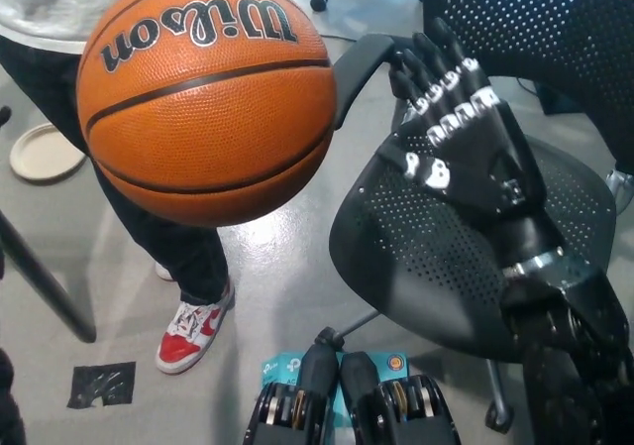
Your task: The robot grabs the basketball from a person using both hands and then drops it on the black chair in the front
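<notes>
An orange Wilson basketball [206, 93] fills the upper left, held up in front of a person in a light top and dark trousers [163, 237]; the person's hands are hidden behind it. My black right hand [461, 133] is raised to the right of the ball with its fingers spread, a short gap away and touching nothing. It hangs over the black perforated chair seat [416, 267]. The chair's backrest [535, 19] and armrest [359, 68] lie behind the hand. My black left hand does not show.
The person's red and white shoe [190, 334] stands on the grey floor near the chair base. A beige plate [40, 153] lies at the far left. A dark slanted bar [45, 281] crosses the lower left, by a black floor mark [104, 384].
</notes>
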